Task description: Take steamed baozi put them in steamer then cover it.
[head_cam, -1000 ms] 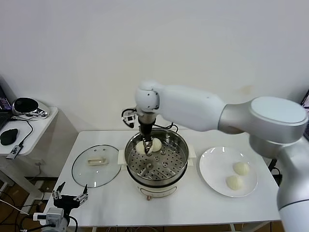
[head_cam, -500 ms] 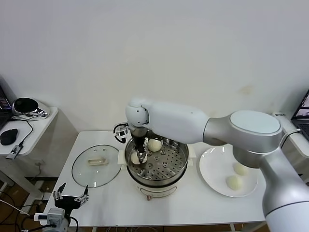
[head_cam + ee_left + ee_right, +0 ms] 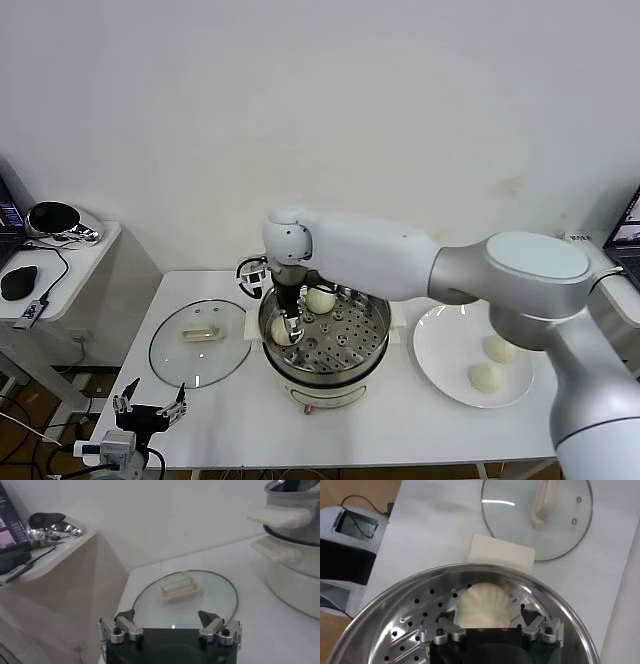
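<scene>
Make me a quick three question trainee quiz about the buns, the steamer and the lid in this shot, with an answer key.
1. How many baozi lie on the white plate?
2. True or false: the cover sits on the steamer.
3. The right gripper is: A) above the plate, B) inside the steamer at a baozi, C) gripping the cover's handle.

Key: 1. Two. 2. False; it lies flat on the table, on the steamer's left. 3. B, fingers open.
</scene>
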